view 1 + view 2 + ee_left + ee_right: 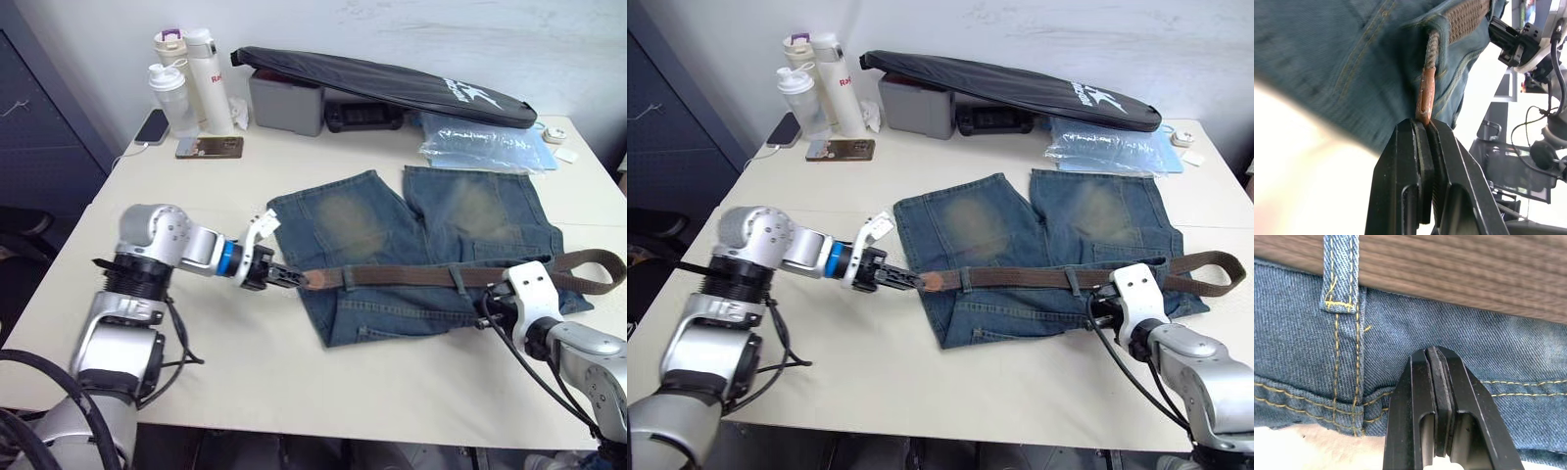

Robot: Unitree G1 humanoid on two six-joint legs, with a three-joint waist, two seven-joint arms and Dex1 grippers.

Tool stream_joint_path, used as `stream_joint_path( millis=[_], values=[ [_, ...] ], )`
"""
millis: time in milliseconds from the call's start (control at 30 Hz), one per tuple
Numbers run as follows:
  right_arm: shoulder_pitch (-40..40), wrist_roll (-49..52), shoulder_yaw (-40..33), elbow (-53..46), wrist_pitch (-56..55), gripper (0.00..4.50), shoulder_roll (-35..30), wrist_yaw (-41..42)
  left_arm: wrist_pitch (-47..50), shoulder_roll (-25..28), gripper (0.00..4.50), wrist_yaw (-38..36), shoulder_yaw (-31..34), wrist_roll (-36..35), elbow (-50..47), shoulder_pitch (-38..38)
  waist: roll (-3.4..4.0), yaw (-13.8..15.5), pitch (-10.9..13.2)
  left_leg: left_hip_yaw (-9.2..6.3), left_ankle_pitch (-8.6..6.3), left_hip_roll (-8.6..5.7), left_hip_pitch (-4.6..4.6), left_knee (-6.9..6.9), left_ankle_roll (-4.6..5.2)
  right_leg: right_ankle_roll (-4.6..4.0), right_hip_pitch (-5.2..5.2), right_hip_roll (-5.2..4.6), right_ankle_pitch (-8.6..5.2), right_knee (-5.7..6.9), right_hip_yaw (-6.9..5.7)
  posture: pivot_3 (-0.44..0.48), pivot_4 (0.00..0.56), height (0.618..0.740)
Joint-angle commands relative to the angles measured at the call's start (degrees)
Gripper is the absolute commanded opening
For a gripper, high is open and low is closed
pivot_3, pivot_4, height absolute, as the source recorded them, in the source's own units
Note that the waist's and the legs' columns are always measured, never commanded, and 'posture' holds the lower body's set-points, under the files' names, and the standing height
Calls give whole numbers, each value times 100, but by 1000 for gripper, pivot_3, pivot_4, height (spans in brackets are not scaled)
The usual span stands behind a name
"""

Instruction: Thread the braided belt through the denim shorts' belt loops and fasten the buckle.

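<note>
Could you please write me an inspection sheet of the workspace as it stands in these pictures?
Surface: cream table, no spills seen.
Job's things: denim shorts lie flat; braided belt runs along the waistband under a belt loop, its far end curling off past the shorts on the robot's right. Buckle: cannot tell.
Clutter: bottles, phone, grey box, black bag, plastic bags at the far edge.
Grippers: left gripper fingers shut on the belt's tan tip; right gripper fingers shut, over the denim below the belt.
Cables: black cables hang along both arms.
Surroundings: white wall, dark cabinet on the robot's left.
</note>
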Motion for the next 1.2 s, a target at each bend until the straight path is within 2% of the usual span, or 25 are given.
stream_joint_path(
  millis=[33, 133, 400, 600, 733, 900, 1100, 1200],
  values=[
    [138, -198, 115, 302, 28, 0, -102, 94, -329, 691, 40, -670, -166, 209, -162, 246, 3, -3, -5, 0, 0, -1, 2, -1, 0, 0, 2, -1, 0, 0, 0, 0, 150, 740],
    [107, -220, 203, 421, -53, 0, -172, 252, -541, 1254, 40, -1118, -274, 347, -216, 508, -9, -8, -8, 0, -1, 0, 3, -6, 0, -1, 2, -2, 0, -4, 1, 0, 150, 740],
    [-34, -379, 407, 692, -215, 0, -291, 562, -868, 2130, 40, -1501, 46, 795, 57, 869, -48, -19, -26, -3, -30, -2, 2, -19, 42, -10, 1, -22, 0, -16, -6, 0, 150, 740],
    [-400, -458, 662, 871, -280, 0, -383, 761, -1020, 2840, 40, -1848, 24, 989, -219, 1802, -54, -143, -42, -5, -32, 0, 7, -50, 46, -25, -6, -24, -5, -16, -12, 0, 150, 740],
    [-679, -496, 811, 890, -161, 0, -362, 793, -1104, 2965, 40, -1871, 279, 1112, 181, 1992, -81, -167, -60, -14, -31, 2, 9, -52, 48, -44, -8, -35, -8, -15, -31, 0, 150, 740],
    [-863, -509, 882, 874, -38, 0, -394, 853, -1231, 3014, 40, -1728, 442, 1444, 798, 1939, -76, -197, -63, -6, -29, 1, 15, -65, 51, -67, -21, -100, -8, -11, -144, 0, 150, 740],
    [-933, -471, 830, 706, 172, 0, -427, 889, -1630, 3087, 40, -1765, 431, 1926, 1652, 1757, -71, -217, -68, -6, -29, 1, 9, -71, 50, -76, -38, -107, -11, 0, -156, 0, 150, 740],
    [-965, -450, 810, 598, 291, 0, -420, 881, -1876, 2914, 40, -1490, 595, 2173, 2280, 1577, -63, -215, -74, -5, -29, 0, 3, -76, 49, -83, -73, -111, -14, 6, -159, 0, 150, 740]
  ],
)
